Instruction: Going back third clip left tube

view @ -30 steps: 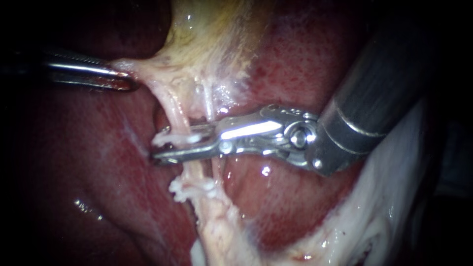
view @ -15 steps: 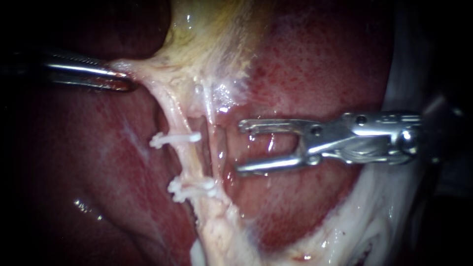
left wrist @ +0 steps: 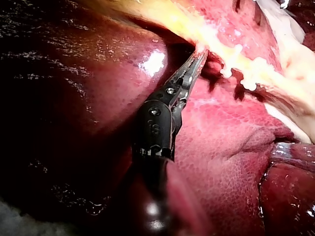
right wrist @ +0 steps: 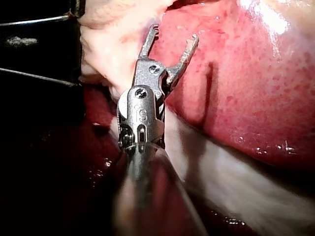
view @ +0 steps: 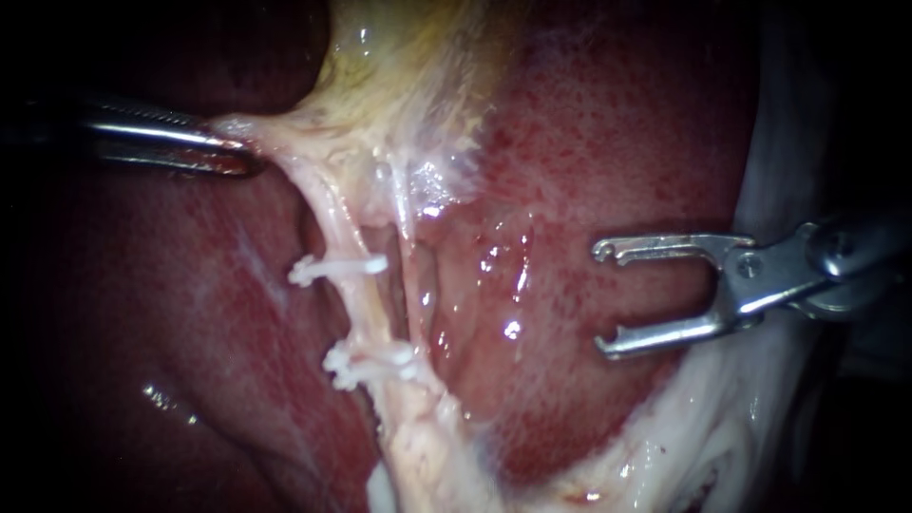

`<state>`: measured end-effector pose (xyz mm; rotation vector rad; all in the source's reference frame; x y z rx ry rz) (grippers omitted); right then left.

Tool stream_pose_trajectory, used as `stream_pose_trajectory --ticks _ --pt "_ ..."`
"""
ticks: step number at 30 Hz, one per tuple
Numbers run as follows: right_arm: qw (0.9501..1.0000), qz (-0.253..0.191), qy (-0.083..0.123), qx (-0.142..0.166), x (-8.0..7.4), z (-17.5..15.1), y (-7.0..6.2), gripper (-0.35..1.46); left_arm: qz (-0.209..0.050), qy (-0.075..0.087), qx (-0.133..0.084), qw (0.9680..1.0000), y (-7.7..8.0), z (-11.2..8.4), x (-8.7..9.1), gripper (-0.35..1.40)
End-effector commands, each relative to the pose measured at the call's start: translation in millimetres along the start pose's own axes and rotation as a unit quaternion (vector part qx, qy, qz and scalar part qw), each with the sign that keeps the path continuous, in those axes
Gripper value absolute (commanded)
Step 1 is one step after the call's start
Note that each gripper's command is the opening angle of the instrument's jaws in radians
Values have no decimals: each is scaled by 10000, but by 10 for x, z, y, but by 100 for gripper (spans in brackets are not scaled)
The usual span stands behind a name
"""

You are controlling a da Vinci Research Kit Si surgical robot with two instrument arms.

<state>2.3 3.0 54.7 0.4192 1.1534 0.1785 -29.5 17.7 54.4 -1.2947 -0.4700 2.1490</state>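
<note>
The pale left tube [view: 344,249] runs down from the yellowish gallbladder [view: 408,66]. It carries one white clip [view: 338,269] and, lower down, a bunch of white clips [view: 370,364]. My right instrument [view: 602,297] hangs well to the right of the tubes over the liver, its jaws open and empty; the right wrist view shows the same empty gap [right wrist: 174,34]. My left instrument [view: 228,150] is shut on pale tissue at the gallbladder's neck and holds it stretched leftward. Its jaws [left wrist: 199,53] also show in the left wrist view, with the clips [left wrist: 239,73] beside them.
A thinner right tube [view: 415,275] runs beside the clipped one. Red liver [view: 608,133] surrounds the site. White fatty tissue [view: 731,408] lies under and behind my right instrument's shaft.
My right instrument's jaws were around the left tube; they have let go, leaving the upper white clip on it, and drawn back to the right, open. The left instrument has held still.
</note>
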Motion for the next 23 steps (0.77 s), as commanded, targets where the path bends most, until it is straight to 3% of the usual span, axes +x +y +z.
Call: stream_pose_trajectory --ticks 1,12,23 --pt "10000 -1 2 2 0 -1 -1 50 5 -3 -2 10000 0 5 -3 -35" --pt "10000 -8 4 17 -1 -7 -5 50 45 -147 -102 9998 -11 63 -34 -35" --pt "10000 -5 6 28 3 -5 -9 50 48 -178 -119 9998 -13 64 -34 -35"
